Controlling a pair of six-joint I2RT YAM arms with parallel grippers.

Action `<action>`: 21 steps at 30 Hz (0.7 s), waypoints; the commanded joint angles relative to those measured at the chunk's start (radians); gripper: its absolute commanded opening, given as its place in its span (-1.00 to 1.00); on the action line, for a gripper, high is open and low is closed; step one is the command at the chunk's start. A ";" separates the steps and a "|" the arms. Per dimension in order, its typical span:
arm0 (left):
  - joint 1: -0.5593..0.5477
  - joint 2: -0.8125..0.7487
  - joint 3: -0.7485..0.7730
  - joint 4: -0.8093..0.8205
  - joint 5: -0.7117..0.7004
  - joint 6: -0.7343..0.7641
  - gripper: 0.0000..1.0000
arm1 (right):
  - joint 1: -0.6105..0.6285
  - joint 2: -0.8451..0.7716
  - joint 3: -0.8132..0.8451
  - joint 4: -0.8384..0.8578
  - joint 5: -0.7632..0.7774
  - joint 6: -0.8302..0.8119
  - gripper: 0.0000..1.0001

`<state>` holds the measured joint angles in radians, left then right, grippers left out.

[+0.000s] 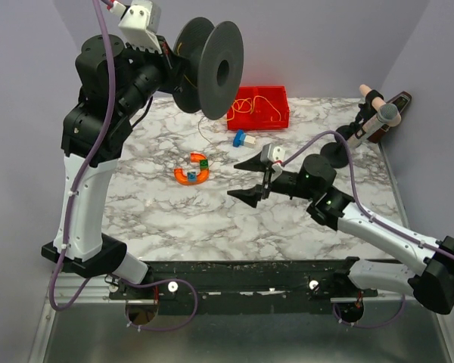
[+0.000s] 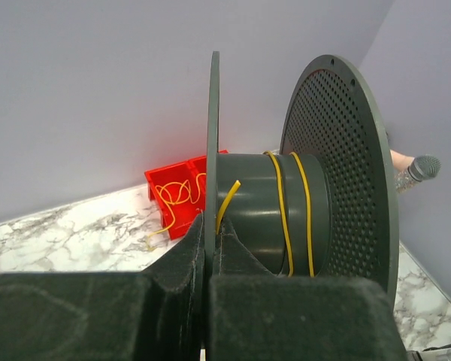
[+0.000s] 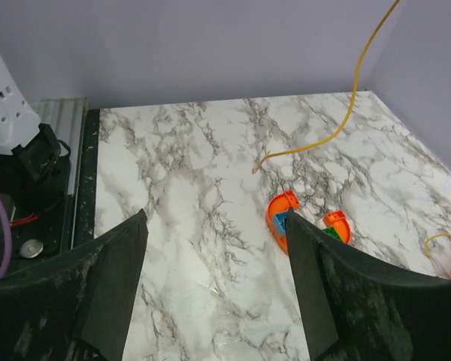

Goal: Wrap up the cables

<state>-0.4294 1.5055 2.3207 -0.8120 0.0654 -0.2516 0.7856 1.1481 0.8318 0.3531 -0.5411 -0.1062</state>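
**Loose tail to catch before the next turn**

The left gripper [image 2: 212,229] is pinched tight on the thin near flange of the dark spool [image 1: 212,68], a finger on each face of the disc, and holds it raised in the upper middle of the overhead view. The yellow cable [image 2: 279,203] already makes two neat turns round the hub, with a short stub poking out by the flange. From the spool one strand drops to the marble table [image 1: 174,219]; in the right wrist view it enters at the top right and its free end lies just above the orange curved toy [image 1: 191,170]. More cable sits coiled in the red bin [image 1: 257,122] at the upper centre right.

The right gripper [image 1: 231,180] hovers over the middle of the table with its jaws spread wide and nothing between them, well apart from the strand.

The step in hand appears to be regrasping the hanging strand for another wrap. To do it well, the right arm should take the cable partway up the hanging strand rather than at the tip, centre so thin a wire between the pads before closing, and keep light tension so the existing turns do not slacken. Laying the new turn beside the others, clear of the left fingers, avoids trapping the wire at the flange. The toy lies close to the tail and could be nudged.
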 commanded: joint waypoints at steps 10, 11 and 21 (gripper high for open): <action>0.003 0.004 0.126 0.031 0.034 -0.026 -1.00 | -0.075 0.214 0.035 0.230 0.026 0.009 1.00; 0.003 0.005 0.129 0.033 0.039 -0.031 -1.00 | -0.081 0.232 0.039 0.253 0.036 0.023 1.00; 0.003 0.024 0.147 0.039 0.056 -0.040 -1.00 | -0.083 0.381 0.125 0.334 -0.023 0.049 -0.05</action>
<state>-0.4294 1.5253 2.4275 -0.8330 0.0959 -0.2626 0.6987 1.4773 0.8906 0.6064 -0.5102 -0.0856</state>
